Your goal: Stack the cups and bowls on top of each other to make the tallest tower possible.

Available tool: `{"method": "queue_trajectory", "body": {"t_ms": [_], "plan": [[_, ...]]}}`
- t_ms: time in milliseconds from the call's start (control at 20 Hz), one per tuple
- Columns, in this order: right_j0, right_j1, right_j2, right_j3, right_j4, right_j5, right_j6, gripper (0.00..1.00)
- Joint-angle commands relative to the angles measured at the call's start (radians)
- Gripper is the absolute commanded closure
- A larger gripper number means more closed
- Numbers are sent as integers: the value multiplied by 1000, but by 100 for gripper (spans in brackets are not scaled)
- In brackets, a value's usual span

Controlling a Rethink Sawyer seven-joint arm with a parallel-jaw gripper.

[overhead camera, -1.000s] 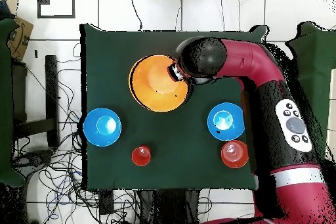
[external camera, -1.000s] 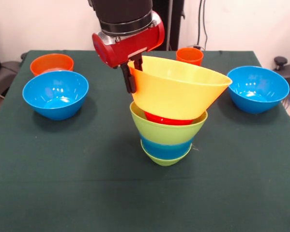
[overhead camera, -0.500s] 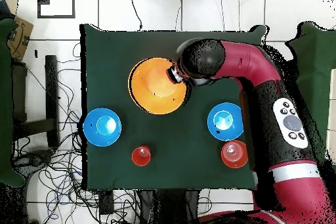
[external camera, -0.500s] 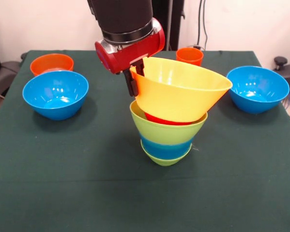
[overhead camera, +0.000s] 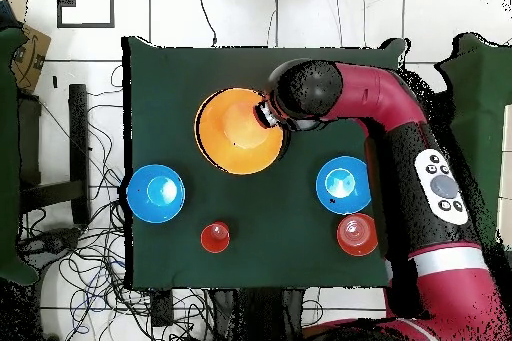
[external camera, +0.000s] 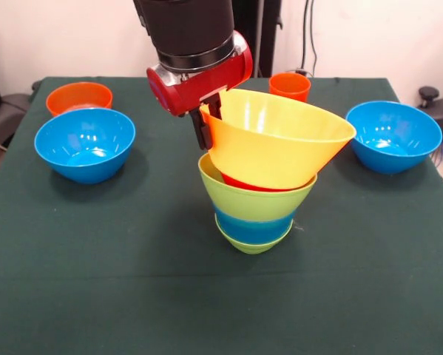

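Observation:
The tower point(external camera: 254, 214) stands mid-table: a small green bowl at the bottom, then a blue bowl point(external camera: 252, 225), then a lime green bowl point(external camera: 254, 196) with a red bowl point(external camera: 243, 183) peeking out of it. The big yellow bowl point(external camera: 280, 144) rests tilted on top, its rim raised on the left. My gripper point(external camera: 207, 120) is shut on that left rim, one black finger outside the wall and one inside. From overhead the yellow bowl point(overhead camera: 238, 132) hides the tower, with the gripper point(overhead camera: 268, 114) at its right edge. An orange cup point(external camera: 289, 85) stands at the back.
One blue bowl point(external camera: 84, 144) sits at the left and another blue bowl point(external camera: 393, 135) at the right. An orange bowl point(external camera: 78, 96) lies behind the left blue one. Overhead, the orange cup point(overhead camera: 215, 238) and orange bowl point(overhead camera: 357, 234) sit near the robot-side edge.
The gripper has shifted slightly to the right with the yellow bowl, which has sunk a little deeper into the tower and covers more of the red bowl.

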Motion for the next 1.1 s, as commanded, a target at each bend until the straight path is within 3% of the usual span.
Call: {"method": "queue_trajectory", "body": {"t_ms": [50,1100], "plan": [[9,24,-32,18,-23,100,-9,100],[55,106,-41,-93,-55,166,-2,100]]}}
